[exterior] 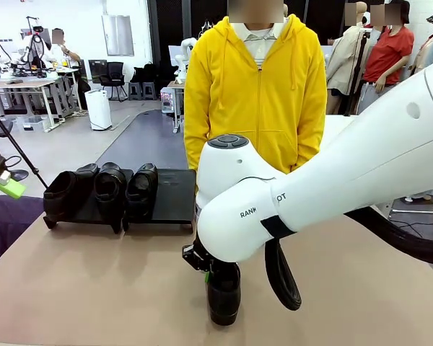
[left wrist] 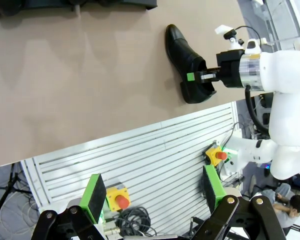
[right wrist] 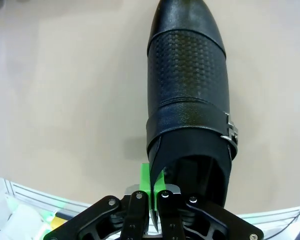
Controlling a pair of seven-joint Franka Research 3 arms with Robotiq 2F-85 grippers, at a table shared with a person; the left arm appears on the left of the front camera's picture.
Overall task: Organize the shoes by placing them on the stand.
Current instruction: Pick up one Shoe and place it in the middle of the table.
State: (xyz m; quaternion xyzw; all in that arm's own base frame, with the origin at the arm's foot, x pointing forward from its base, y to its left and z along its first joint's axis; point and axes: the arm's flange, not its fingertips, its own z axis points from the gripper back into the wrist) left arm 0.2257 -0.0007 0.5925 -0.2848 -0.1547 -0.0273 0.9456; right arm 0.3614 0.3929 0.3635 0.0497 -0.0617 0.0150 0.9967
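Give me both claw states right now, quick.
Left claw: open, holding nothing.
Right claw: closed on the left side of the collar of the fourth shoe, pinching its rim.

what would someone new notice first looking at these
The right arm's big white elbow swings across the middle of the front view, its right gripper shut on the left rim of a black shoe on the near table. Behind it, three more shoes sit in a row on the stand before a person in a yellow hoodie.
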